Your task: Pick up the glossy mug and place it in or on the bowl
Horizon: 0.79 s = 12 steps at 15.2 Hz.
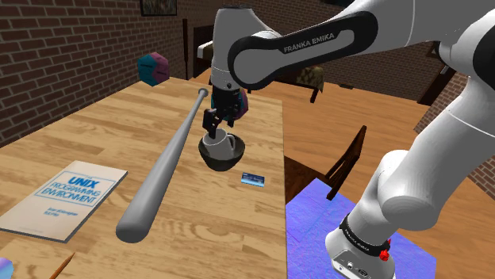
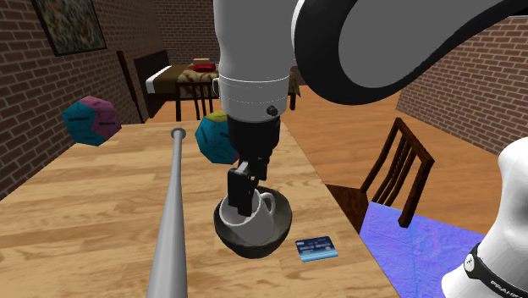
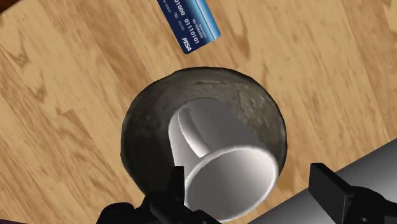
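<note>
White glossy mug (image 1: 226,143) sat inside the dark grey, rough round bowl (image 1: 218,162) at the centre of the shoulder view, handle on the second exterior view's right. All-black two-finger gripper (image 3: 251,184) hung directly over it, fingers spread wider than the mug. One was right by the rim and the other clear of it, so nothing was gripped. Blue card (image 1: 252,177) lay just right of the bowl on the wooden table (image 1: 79,150). Grey baseball bat (image 1: 163,170) ran left of the bowl.

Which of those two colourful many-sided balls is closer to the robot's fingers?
The one with the yellow face, just behind the fingers; the other ball sits far off by the wall.
</note>
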{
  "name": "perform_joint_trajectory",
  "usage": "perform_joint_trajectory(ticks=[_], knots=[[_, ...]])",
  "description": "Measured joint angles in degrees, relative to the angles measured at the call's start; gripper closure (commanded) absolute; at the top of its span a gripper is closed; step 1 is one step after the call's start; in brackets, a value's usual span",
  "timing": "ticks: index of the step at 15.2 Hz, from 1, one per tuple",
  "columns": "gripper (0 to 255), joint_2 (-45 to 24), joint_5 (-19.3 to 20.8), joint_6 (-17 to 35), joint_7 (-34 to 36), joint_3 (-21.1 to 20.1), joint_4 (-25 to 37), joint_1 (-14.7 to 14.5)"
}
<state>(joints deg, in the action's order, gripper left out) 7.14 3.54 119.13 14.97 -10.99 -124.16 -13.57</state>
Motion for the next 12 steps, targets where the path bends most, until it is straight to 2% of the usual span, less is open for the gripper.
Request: perform_joint_trajectory(ticks=[2, 6, 12], knots=[[0, 0.3, -0.1, -0.9, -0.1, 0.0, 0.6, 0.0], [0, 2.1, -0.6, -6.4, -0.5, 0.0, 4.5, -0.1], [0, 2.1, -0.6, -7.2, -0.4, -0.1, 5.2, -0.2]])
